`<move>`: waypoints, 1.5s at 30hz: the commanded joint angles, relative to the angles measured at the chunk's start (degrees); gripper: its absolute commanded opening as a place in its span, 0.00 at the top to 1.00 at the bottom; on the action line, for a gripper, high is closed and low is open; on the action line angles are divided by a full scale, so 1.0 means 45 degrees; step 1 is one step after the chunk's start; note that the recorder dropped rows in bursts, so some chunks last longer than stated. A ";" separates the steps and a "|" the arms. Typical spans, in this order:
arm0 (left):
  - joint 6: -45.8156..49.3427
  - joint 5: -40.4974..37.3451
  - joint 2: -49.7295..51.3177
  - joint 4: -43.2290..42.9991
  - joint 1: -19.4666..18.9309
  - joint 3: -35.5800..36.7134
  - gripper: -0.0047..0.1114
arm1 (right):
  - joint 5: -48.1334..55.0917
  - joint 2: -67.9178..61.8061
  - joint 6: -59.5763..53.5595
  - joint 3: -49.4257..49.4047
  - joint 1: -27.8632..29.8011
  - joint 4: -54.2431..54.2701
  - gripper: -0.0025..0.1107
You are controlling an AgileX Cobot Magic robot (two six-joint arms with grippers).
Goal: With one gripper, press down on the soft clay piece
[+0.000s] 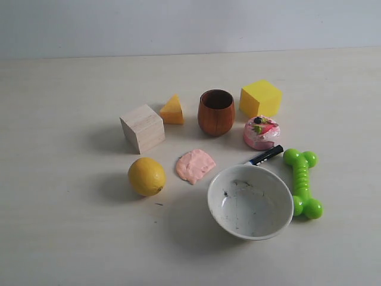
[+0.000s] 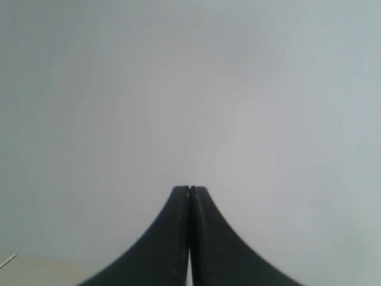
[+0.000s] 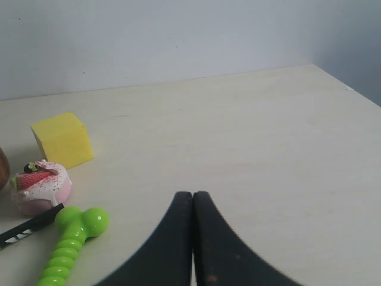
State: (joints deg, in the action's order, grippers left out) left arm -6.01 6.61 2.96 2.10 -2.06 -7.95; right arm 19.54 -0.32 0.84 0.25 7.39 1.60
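Note:
The soft clay piece lies flat on the table, pale salmon-pink and lumpy, between the lemon and the white bowl. Neither arm shows in the exterior view. In the left wrist view my left gripper is shut with nothing in it and faces only a blank grey wall. My right gripper is shut and empty too, above bare table to the right of the objects. The clay shows in neither wrist view.
Around the clay stand a wooden cube, an orange wedge, a brown wooden cup, a yellow cube, a pink toy cake, a black marker and a green toy bone.

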 commanded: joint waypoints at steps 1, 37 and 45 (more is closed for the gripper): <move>-0.0908 -0.1357 0.2217 0.0108 0.0157 -0.3250 0.96 | -0.0082 0.0071 -0.0044 -0.0057 -0.0016 -0.0006 0.98; 0.5736 -0.8481 1.7514 0.3719 0.5657 -1.2564 0.96 | -0.0082 0.0071 -0.0044 -0.0057 -0.0016 0.0017 0.98; 0.6537 -1.0815 1.9984 0.3251 0.7293 -1.5083 0.96 | -0.0082 0.0071 -0.0044 -0.0057 -0.0016 0.0017 0.98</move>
State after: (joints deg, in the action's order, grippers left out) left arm 21.64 -39.20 89.43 17.73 27.61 -71.86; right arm 19.54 -0.32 0.84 0.25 7.39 1.60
